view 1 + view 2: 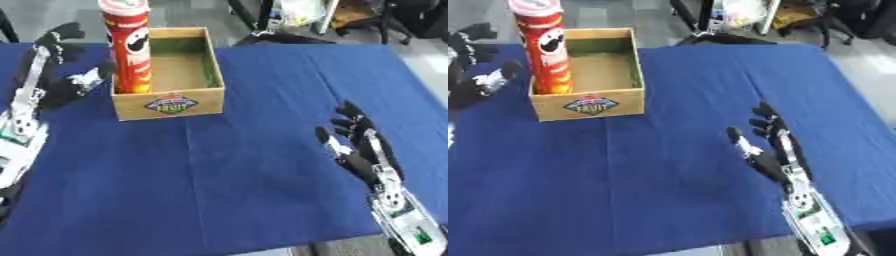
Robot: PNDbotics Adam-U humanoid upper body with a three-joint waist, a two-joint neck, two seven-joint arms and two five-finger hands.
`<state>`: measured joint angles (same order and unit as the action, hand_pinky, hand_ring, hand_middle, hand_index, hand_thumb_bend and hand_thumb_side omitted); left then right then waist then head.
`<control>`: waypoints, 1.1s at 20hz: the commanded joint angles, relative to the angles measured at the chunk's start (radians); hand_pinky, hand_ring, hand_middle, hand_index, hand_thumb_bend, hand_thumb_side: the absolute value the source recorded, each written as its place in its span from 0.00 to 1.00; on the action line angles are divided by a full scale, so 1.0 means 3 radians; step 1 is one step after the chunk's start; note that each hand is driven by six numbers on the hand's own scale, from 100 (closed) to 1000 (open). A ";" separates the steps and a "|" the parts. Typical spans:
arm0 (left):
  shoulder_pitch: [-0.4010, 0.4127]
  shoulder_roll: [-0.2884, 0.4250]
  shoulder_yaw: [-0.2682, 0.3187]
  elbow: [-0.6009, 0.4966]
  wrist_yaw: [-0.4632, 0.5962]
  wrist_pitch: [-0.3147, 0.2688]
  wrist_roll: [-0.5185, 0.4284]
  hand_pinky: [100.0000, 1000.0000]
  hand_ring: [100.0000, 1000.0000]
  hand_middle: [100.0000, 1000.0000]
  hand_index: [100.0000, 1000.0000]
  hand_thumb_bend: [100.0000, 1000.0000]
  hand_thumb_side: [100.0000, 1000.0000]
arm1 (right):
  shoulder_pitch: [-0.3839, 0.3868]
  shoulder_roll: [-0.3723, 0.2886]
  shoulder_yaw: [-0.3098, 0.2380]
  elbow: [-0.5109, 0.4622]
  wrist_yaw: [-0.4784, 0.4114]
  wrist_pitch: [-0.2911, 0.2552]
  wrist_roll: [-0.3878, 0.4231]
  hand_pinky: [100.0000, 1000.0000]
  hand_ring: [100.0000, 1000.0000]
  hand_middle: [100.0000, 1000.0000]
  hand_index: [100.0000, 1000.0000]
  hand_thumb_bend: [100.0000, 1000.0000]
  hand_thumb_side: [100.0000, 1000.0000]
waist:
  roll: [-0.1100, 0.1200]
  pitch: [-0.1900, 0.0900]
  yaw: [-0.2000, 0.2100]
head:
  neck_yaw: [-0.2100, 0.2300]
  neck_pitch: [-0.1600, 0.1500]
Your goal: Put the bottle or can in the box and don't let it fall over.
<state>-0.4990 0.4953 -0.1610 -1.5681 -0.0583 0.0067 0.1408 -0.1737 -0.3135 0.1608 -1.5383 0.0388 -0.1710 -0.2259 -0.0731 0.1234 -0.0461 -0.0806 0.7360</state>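
Tall red can [128,47] stood upright inside the wooden box [188,97], against its left wall.

A light, stiff, smooth tube is judged, easily tipped; it is best held mid-body. The left hand [61,75] is seen spread beside it, apart; the right hand [354,142] rests spread, idle.

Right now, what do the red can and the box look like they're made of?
The red can looks like printed cardboard with a glossy finish and a pale lid, probably plastic. The box looks like bare light wood, matte, with a sticker on its front; I can't confirm either.
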 commanded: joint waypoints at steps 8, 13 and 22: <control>0.0724 0.0025 0.0395 -0.0645 0.0138 0.0062 0.0301 0.73 0.69 0.72 0.87 0.64 0.59 | 0.0012 -0.0094 -0.0053 -0.0009 -0.0112 -0.0086 -0.0040 0.84 0.83 0.87 1.00 0.43 0.47 | 0.0034 -0.0087 0.0100 | -0.0009 -0.0017; 0.0943 -0.0100 0.0474 -0.0624 0.0112 0.0036 0.0381 0.72 0.69 0.72 0.87 0.63 0.61 | 0.0028 -0.0093 -0.0054 -0.0006 -0.0159 -0.0129 -0.0052 0.84 0.83 0.86 1.00 0.43 0.47 | 0.0038 -0.0095 0.0147 | -0.0004 -0.0001; 0.1064 -0.0318 0.0536 -0.0515 -0.0023 -0.0075 0.0338 0.72 0.69 0.72 0.87 0.63 0.61 | 0.0029 -0.0095 -0.0065 -0.0068 -0.0222 -0.0289 -0.0126 0.84 0.82 0.86 1.00 0.42 0.45 | 0.0011 -0.0117 0.0206 | 0.0069 0.0016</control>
<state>-0.1743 0.3943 -0.0128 -1.7153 -0.0567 -0.0082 0.2424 -0.1568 -0.3145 0.1542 -1.5346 -0.0224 -0.2486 -0.2595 -0.0725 0.1030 0.0155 -0.0653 0.7370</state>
